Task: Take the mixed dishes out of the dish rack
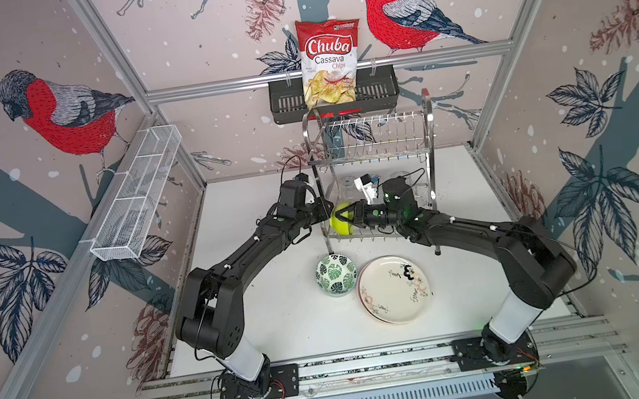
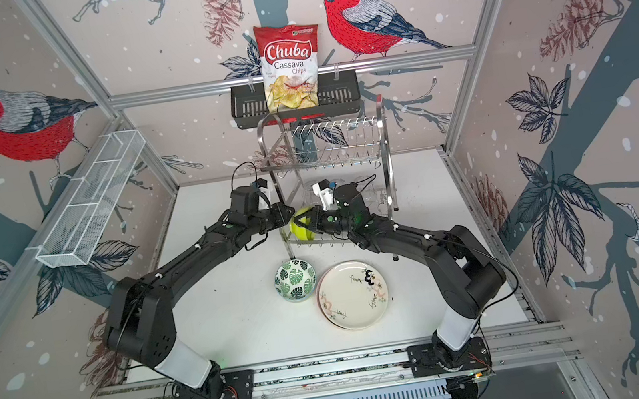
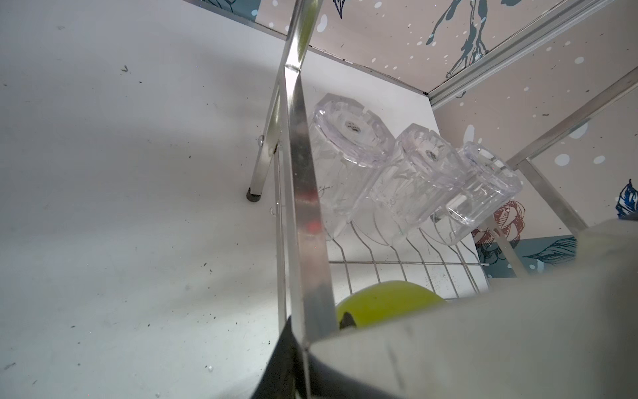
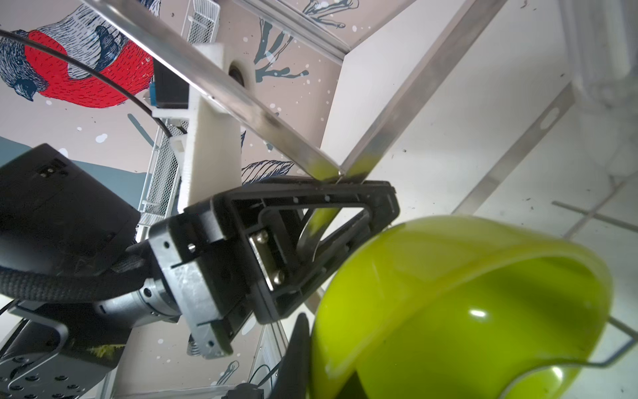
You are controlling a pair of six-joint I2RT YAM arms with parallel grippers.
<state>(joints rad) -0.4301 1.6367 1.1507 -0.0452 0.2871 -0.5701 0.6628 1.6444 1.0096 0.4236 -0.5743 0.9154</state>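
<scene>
Where the lime bowl (image 1: 340, 228) sits: left end of the lower tier of the dish rack (image 1: 429, 119), tipped on edge.
Right tool (image 1: 348, 215): I read it clamped tight on that bowl's rim.
Left tool (image 1: 324, 209): narrow, pinching the rack's end-frame bar just beside the bowl.
Tumblers (image 3: 348, 138): three, bases up, same tier.
Bench (image 1: 275, 319): leaf bowl (image 1: 336, 274) just beside cream plate (image 1: 394, 289).

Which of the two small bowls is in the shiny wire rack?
The lime-green bowl, pinched by the right gripper; the white leaf-patterned bowl sits on the table.
</scene>
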